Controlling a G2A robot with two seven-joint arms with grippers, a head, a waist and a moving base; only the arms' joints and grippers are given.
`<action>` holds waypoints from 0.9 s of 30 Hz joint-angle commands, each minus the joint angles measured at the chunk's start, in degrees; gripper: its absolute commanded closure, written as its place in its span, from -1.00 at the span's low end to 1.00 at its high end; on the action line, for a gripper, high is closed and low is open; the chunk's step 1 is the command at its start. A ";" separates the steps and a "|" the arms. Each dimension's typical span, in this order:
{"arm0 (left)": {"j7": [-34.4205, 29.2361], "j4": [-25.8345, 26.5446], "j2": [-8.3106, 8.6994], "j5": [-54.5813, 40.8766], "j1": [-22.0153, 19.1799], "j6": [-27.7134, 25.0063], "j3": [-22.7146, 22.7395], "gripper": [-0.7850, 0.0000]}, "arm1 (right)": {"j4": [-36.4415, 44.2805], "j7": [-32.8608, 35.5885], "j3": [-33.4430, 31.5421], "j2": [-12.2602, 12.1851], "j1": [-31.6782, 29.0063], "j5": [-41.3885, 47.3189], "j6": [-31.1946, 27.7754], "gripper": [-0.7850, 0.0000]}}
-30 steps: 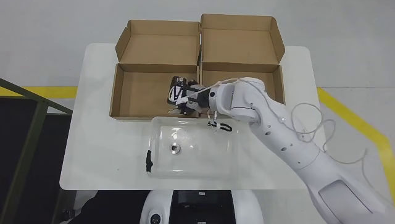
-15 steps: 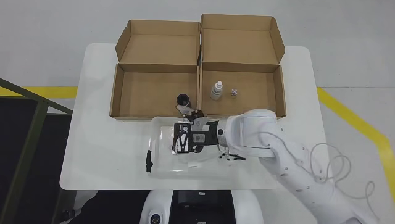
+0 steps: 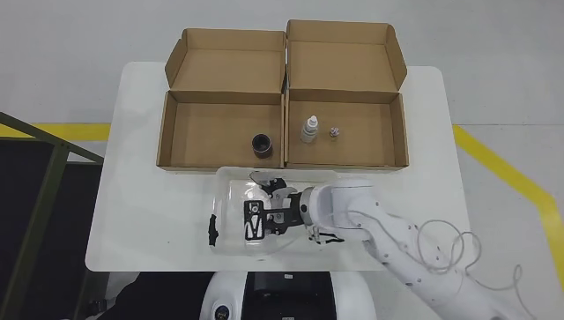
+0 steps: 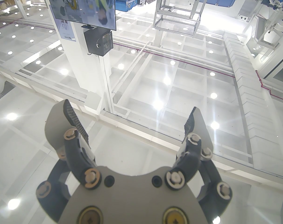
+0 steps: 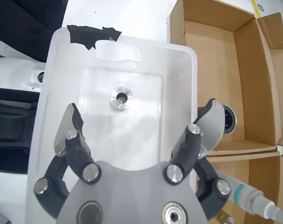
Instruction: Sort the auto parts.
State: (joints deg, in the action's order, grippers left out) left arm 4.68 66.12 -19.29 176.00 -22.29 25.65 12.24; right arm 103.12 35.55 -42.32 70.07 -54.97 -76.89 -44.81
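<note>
The right arm lay along the front edge of the table, with the right gripper near that edge's middle, jaws wide apart. The left gripper faced upward, jaws also apart.

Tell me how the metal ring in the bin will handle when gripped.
The metal ring looks like solid machined metal, so it is probably rigid and heavy for its size. Its polished surface may slip between the right gripper's open fingers. Lying flat on the bin floor, it should slide rather than roll.

Right arm: glossy white shell, thin white cable alongside. Left pincer and right pincer: grey plates, black linkages, round screws, ribbed pads.
</note>
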 commanded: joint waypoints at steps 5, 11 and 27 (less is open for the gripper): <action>0.00 0.00 0.00 0.00 0.00 0.00 0.00 -1.00 | -2.30 -1.10 1.91 0.49 0.52 -2.02 0.46 -0.94; 0.00 0.00 0.00 0.00 0.00 0.00 0.00 -1.00 | -4.37 -1.74 3.69 1.09 1.31 -3.08 0.55 -0.86; 0.00 0.00 0.00 0.00 0.00 0.00 0.00 -1.00 | -11.62 -2.74 7.33 3.20 4.27 -1.75 0.57 -0.45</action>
State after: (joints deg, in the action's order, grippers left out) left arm 4.68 66.12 -19.29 176.00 -22.29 25.65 12.24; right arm 91.84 32.88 -35.15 73.15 -50.90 -78.81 -44.22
